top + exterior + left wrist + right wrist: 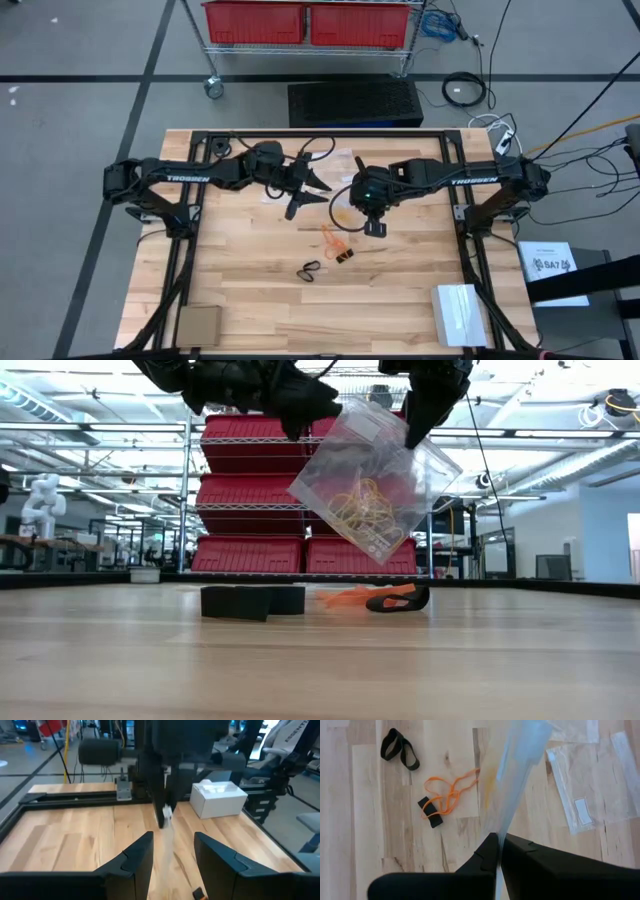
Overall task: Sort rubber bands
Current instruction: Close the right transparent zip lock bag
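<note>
Nearest your low camera lies a small black block-like piece (pixel 252 601) on the pale wooden table (pixel 320 660), with the loose orange-red rubber bands (pixel 350 596) and a black band (pixel 398 600) just behind it. Above them your right gripper (pixel 498 851) has its fingers pressed together on the edge of a clear plastic zip bag (pixel 372 480), which hangs tilted in the air with thin pale tan rubber bands (pixel 366 508) already inside. Your left gripper (pixel 172 852) hovers with its fingers apart, facing the bag's edge but not touching it. From overhead, the black bands (pixel 309 269) rest just beside the orange tangle (pixel 335 238), and more empty clear bags (pixel 590 790) lie flat beneath and around the left gripper. You appear to be mid-sort: tan bagged, orange and black still loose. Next, you probably need the left fingers to take the bag's free lip and spread the mouth, or set this bag aside; the film is limp and may slip
</note>
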You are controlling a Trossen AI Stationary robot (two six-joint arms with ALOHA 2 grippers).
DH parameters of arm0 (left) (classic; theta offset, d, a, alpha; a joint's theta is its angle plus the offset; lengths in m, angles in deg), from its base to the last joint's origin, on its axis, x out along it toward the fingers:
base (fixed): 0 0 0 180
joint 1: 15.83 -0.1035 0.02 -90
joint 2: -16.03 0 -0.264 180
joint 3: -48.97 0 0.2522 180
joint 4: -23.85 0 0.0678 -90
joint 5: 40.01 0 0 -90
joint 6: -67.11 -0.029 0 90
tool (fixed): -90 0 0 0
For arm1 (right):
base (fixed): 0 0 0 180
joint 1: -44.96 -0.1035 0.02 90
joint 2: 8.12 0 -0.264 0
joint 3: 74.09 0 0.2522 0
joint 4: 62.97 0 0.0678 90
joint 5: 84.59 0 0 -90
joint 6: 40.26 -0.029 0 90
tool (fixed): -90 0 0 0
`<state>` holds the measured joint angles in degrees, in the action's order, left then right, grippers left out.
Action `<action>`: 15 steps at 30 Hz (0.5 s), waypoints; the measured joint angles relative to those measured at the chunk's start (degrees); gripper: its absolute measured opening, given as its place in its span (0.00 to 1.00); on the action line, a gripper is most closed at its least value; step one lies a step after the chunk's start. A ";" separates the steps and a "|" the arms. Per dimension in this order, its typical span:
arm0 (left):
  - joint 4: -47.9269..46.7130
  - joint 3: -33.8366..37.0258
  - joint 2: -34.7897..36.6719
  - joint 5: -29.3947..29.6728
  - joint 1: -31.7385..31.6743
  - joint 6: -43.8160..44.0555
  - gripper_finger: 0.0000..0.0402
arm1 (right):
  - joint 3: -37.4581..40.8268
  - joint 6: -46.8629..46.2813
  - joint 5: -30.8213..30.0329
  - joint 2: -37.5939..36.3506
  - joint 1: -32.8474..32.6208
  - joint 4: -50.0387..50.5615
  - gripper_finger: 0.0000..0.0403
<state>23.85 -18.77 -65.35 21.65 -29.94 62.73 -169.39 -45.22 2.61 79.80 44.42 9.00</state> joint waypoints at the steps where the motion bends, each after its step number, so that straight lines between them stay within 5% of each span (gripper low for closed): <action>1: -0.44 -0.49 0.00 0.00 0.00 0.00 0.37 | 0.00 0.07 0.00 0.00 0.00 -0.06 0.00; 15: -3.51 -6.05 -7.84 0.72 1.45 1.01 0.37 | 0.00 0.31 -0.04 0.00 0.00 -0.59 0.00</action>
<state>20.34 -24.82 -73.19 22.37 -28.49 63.74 -169.39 -44.91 2.56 79.80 44.42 8.41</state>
